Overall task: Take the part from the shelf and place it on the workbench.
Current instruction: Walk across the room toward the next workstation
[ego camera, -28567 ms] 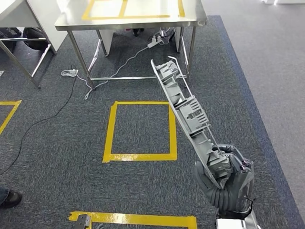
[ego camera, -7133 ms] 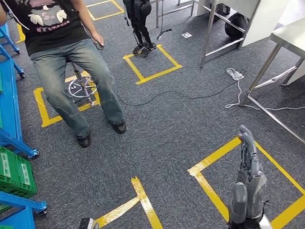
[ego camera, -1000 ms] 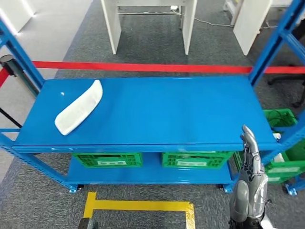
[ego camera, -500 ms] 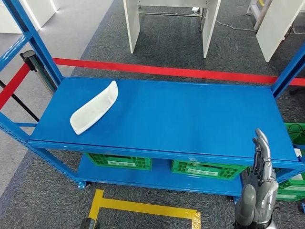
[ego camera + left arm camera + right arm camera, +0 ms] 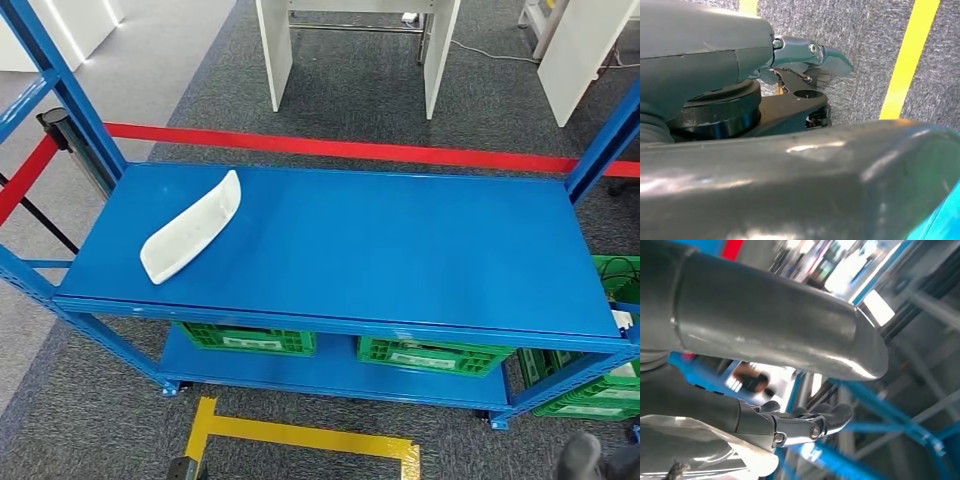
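A blue steel shelf (image 5: 392,250) is seen from above in the head view, its top deck broad and glossy, carried on blue uprights at each end. Under that deck, a lower level holds green crates (image 5: 249,340); further green crates (image 5: 604,390) stand just beyond the shelf's right end. The floor is dark grey carpet (image 5: 355,90), and yellow floor tape (image 5: 302,437) is laid on it in front of the shelf. Behind the shelf a red barrier band (image 5: 377,152) is stretched across, and past it white table legs (image 5: 275,50) are planted on the carpet.

The part (image 5: 192,227), a white elongated curved piece, lies flat on the shelf's top deck near its left end. Its long axis is set diagonally: the nearer end points toward the shelf's front left corner, the farther end toward the rear and centre.

A grey portion of the right hand (image 5: 585,458) is visible before the shelf's right end, below deck level and well apart from the part. In the right wrist view the right hand's fingers (image 5: 810,422) are extended and nothing is held. In the left wrist view the left hand (image 5: 810,52) is seen over carpet and yellow tape, a finger extended; whether it is spread or closed cannot be told.
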Motion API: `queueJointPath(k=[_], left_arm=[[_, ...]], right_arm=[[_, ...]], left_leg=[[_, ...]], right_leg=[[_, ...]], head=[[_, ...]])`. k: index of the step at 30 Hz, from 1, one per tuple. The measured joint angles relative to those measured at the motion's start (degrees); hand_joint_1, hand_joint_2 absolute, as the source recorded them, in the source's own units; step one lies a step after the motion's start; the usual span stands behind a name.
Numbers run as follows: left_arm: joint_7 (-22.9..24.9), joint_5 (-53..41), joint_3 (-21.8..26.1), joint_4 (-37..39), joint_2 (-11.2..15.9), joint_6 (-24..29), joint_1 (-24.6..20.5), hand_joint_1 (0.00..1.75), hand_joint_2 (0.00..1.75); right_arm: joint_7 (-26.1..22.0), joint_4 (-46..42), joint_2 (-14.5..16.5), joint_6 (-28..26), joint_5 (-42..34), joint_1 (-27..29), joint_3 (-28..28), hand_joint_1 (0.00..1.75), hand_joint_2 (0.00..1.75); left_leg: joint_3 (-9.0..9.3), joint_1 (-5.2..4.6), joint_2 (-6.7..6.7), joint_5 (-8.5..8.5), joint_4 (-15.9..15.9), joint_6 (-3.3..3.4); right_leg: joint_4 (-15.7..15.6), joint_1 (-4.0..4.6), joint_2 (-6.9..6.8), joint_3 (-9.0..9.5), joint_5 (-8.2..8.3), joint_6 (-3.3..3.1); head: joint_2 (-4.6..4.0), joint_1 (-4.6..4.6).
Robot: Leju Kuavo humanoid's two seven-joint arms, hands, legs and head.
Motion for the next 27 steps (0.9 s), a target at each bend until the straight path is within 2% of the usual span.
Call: queueJointPath(k=[5, 10, 16, 19, 23, 27], left_arm=[[0.00, 0.00, 0.76, 0.00, -0.19, 0.10, -0.01, 0.00, 0.00], [-0.02, 0.00, 0.98, 0.00, -0.24, 0.12, -0.02, 0.00, 0.00], [-2.51, 0.00, 2.40, -0.01, -0.31, 0.17, -0.47, 0.00, 0.00], [-2.59, 0.00, 3.57, -0.05, -0.54, 0.16, -0.84, 0.00, 0.00], [-2.71, 0.00, 5.05, -0.09, -0.97, 0.13, -0.89, 0.00, 0.00], [-2.78, 0.00, 6.08, -0.09, -1.24, 0.12, -0.82, 0.00, 0.00]], right_arm=[[-1.05, 0.01, 4.46, 0.00, -0.43, 1.01, -5.86, 0.00, 0.00], [-0.76, 0.12, 7.05, 0.00, 0.73, 1.07, -9.09, 0.00, 0.00], [1.52, 3.89, 9.44, 0.00, 0.35, -1.85, -18.87, 0.00, 0.00], [2.14, 11.27, 10.06, 0.00, 3.58, -4.08, -24.09, 0.00, 0.00], [-0.55, 26.00, 10.64, 0.00, 7.29, -8.22, -32.84, 0.00, 0.00], [-0.38, 39.91, 11.14, 0.00, 11.23, -11.63, -40.29, 0.00, 0.00]], left_leg=[[0.00, -0.05, 0.00, -0.07, 0.02, -0.16], [0.00, -0.17, 0.01, -0.10, 0.05, -0.12], [0.05, -0.19, 0.01, -0.12, 0.06, -0.07], [0.13, -0.20, 0.01, -0.14, 0.06, -0.04], [0.19, -0.20, 0.00, -0.16, 0.06, -0.01], [0.22, -0.23, -0.01, -0.21, 0.06, 0.07]], right_leg=[[-0.07, -0.10, 0.00, 0.09, 0.01, 0.01], [-0.22, -0.27, -0.01, 0.19, 0.04, 0.08], [-0.47, -0.30, 0.00, 0.37, 0.14, 0.26], [-0.55, -0.30, 0.00, 0.49, 0.15, 0.31], [-0.63, -0.30, -0.03, 0.61, 0.16, 0.36], [-0.66, -0.31, -0.04, 0.66, 0.15, 0.38]], head=[[0.00, 0.02], [0.00, 0.01], [0.00, 0.02], [0.00, 0.02], [0.00, 0.03], [0.00, 0.02]])
